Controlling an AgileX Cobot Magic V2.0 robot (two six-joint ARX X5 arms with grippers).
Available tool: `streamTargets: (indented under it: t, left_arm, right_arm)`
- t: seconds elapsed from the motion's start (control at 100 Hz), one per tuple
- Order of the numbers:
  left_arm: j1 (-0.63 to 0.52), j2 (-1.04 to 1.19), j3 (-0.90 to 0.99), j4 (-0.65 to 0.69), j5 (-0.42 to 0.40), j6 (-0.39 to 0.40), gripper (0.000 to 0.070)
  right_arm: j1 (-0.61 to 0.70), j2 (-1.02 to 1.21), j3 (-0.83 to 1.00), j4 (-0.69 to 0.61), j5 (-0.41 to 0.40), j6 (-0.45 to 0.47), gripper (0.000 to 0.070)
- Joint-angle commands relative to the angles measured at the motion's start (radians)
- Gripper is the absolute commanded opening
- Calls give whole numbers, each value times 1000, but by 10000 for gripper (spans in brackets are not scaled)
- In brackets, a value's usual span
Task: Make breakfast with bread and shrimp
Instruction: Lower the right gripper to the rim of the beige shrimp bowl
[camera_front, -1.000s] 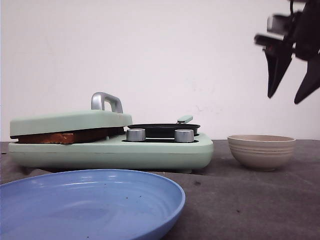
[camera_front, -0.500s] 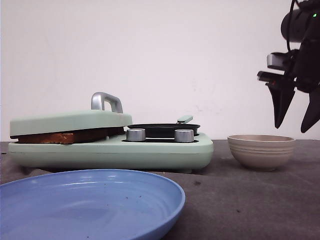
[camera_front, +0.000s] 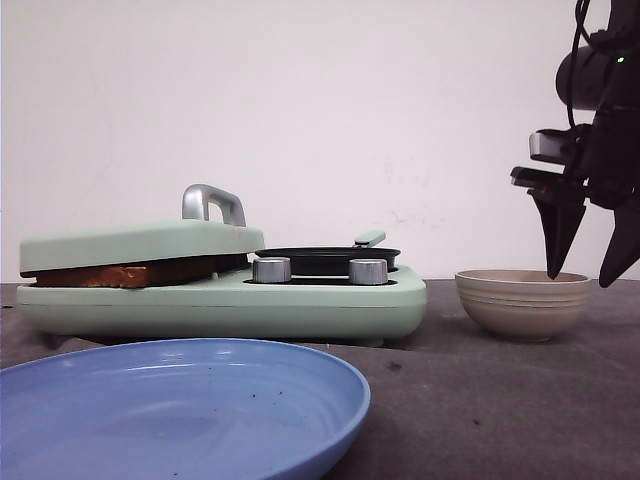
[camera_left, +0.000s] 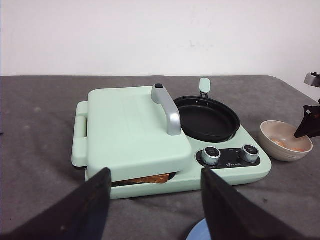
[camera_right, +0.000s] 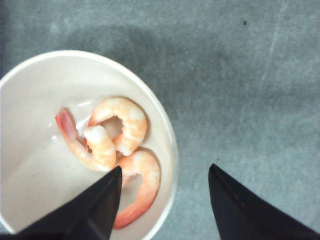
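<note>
Right arm poised over the shrimp bowl; bread shut in the sandwich press.

From the left: blue plate (camera_front: 180, 410) in front; left gripper (camera_left: 155, 200) hanging back with jaws apart, empty; bread (camera_front: 100, 274) under the green lid (camera_front: 140, 243), beside the black pan (camera_left: 206, 118); then the bowl (camera_front: 522, 302) holding shrimp (camera_right: 112, 145). The right gripper (camera_front: 585, 262) is spread wide, one finger over the rim, one outside. It should probably descend astride the rim to grip the bowl's wall.
</note>
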Motion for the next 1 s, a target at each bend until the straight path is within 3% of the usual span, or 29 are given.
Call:
streamTargets:
  t: [0.0,0.43,0.55,0.71,0.81,0.99]
  left_arm:
    - [-1,0,5,12,-5,9,273]
    - [-1,0,5,12,-9,9,272]
    - [-1,0,5,12,-24,9,272]
    - [-1,0,5,12,-27,9,273]
    - [-1,0,5,12,-27,9,273]
    - [-1,0,5,12,-27,9,272]
  right_arm:
    - [1,25,21,14,2,-13,335]
    - [1,62,21,32,1,-12,333]
    - [1,73,21,33,1,-13,207]
    - [1,76,21,35,2,-15,191]
    - [1,76,21,35,3,-16,90]
    - [1,87,21,25,4,-19,0]
